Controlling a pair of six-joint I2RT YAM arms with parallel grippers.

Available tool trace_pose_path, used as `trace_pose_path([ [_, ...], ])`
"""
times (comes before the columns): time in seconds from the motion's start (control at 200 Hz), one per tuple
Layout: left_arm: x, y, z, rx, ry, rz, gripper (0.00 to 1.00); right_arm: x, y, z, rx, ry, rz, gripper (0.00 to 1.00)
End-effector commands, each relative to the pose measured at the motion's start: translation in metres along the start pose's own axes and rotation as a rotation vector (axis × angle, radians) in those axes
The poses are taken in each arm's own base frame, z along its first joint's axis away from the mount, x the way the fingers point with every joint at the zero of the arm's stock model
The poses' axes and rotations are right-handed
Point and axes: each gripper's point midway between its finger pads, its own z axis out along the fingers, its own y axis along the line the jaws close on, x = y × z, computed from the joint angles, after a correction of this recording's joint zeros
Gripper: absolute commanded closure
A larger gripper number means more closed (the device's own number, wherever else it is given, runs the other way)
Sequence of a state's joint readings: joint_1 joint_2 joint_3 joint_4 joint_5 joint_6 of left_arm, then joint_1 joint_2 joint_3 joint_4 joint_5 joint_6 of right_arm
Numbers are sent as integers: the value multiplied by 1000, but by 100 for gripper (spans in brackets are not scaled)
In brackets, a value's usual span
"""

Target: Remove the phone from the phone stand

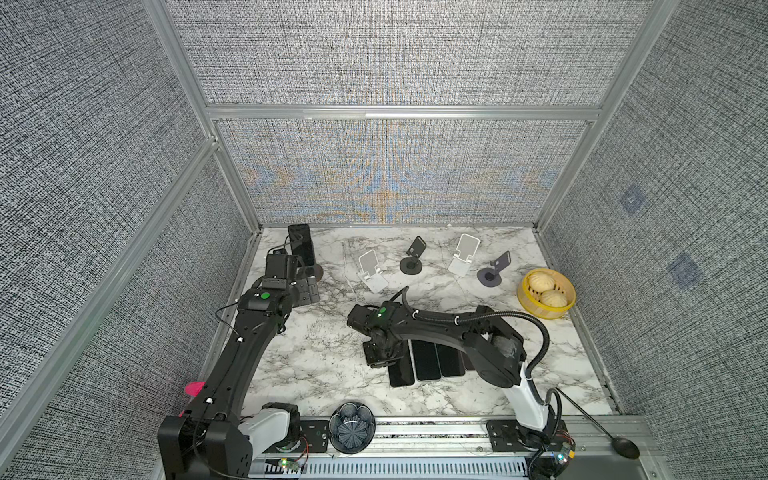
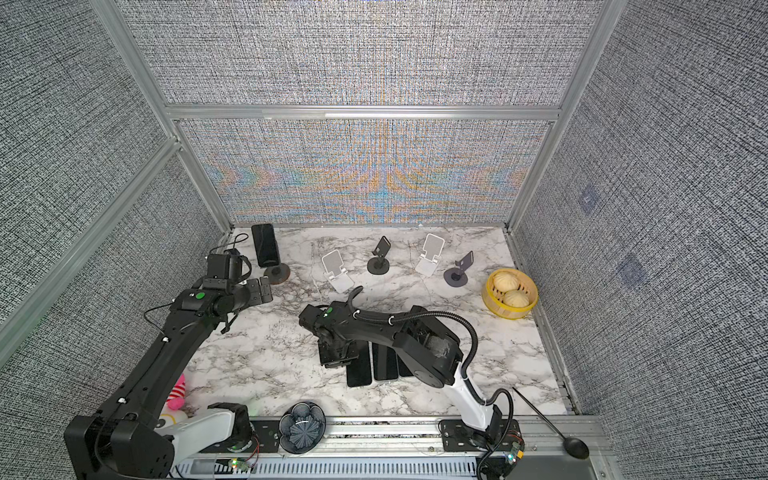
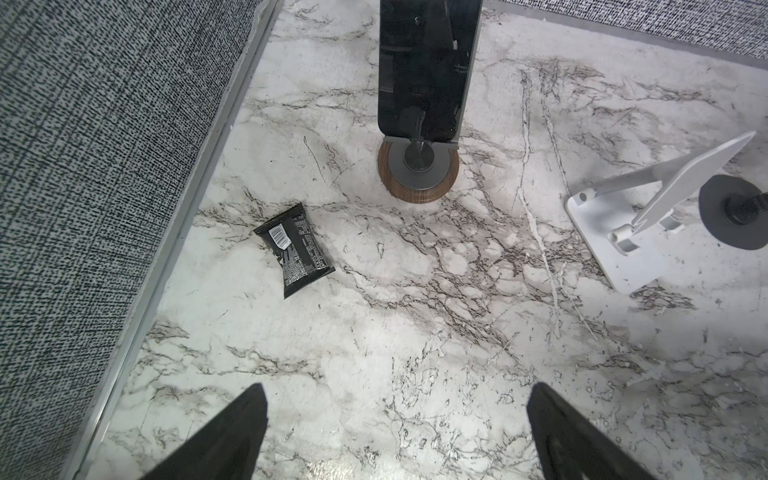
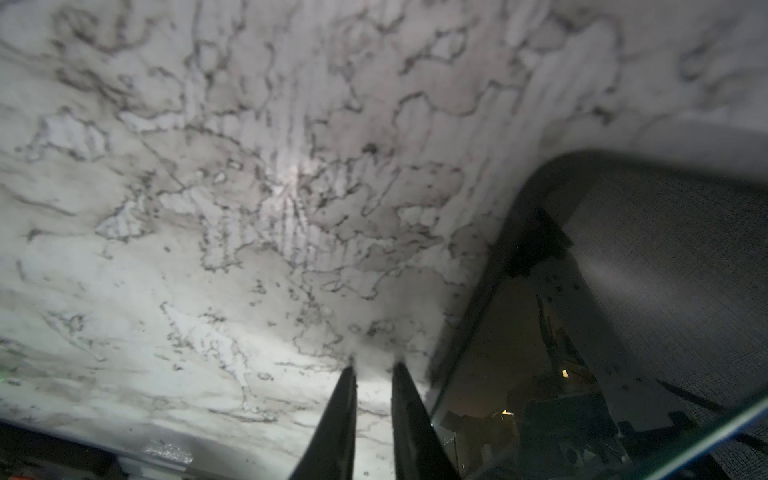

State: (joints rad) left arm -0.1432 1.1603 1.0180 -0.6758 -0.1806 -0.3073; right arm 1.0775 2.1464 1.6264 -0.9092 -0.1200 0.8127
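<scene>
Item one, the phone [image 1: 300, 249]: I log it at 10 o'clock on the table [image 1: 324, 345], upright and leaning back on its stand [image 1: 314, 272]. Its lower edge sits in the stand's lip, so I judge it must come up before it comes away. Item two, the left gripper [image 3: 395, 399]: released, jaws at full spread, near the stand at its 6 o'clock and facing the screen. I read the wide spread as set to span the phone's width; nothing is touched yet. Item three, the right gripper [image 4: 376, 365]: jaws nearly together with bare marble in the slit, grasping nothing, tips low over the table just beside a corner of the flat phones [image 1: 426, 359]. At least three of those show, side by side at 6 o'clock; I take them for the drop-off row, so the standing phone probably belongs beside them. Item four, the empty stands [image 1: 372, 270]: four, ranged from 12 to 2 o'clock, well apart from the left arm's reach to the phone. Item five, a packet [image 3: 295, 249]: flat on the marble near the stand but apart from it, worth avoiding on the approach.
</scene>
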Motion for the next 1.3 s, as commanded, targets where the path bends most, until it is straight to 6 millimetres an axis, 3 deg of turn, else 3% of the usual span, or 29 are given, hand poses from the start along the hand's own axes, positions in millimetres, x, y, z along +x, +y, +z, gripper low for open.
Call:
trace_pose_path([
  [0.0,-2,-1,0,9,-7,-3,1,1,-14,-1,37,-5,28,81],
  [0.205,-2,-1,1,8,-6,-3,1,-2,-20,-1,47,-14,35,81],
  [0.36,-2,-2,0,13,-8,-2,1,-8,-12,-11,21,-46,16,79],
  [0.505,-4,-1,-2,10,-14,6,1,-27,1,-39,-34,-147,-20,64],
  [0.685,-7,1,-5,-2,-31,5,1,-45,-4,-58,-59,-231,-46,45],
  [0.79,-11,1,-12,6,-35,-31,1,-54,-4,-71,-112,-297,-80,29],
  [1.06,-19,-9,-10,64,-90,-80,1,-67,-20,-106,-207,-440,-104,16],
  [1.295,-65,-26,10,111,-253,-64,1,-70,-50,-133,-141,-532,-202,13],
])
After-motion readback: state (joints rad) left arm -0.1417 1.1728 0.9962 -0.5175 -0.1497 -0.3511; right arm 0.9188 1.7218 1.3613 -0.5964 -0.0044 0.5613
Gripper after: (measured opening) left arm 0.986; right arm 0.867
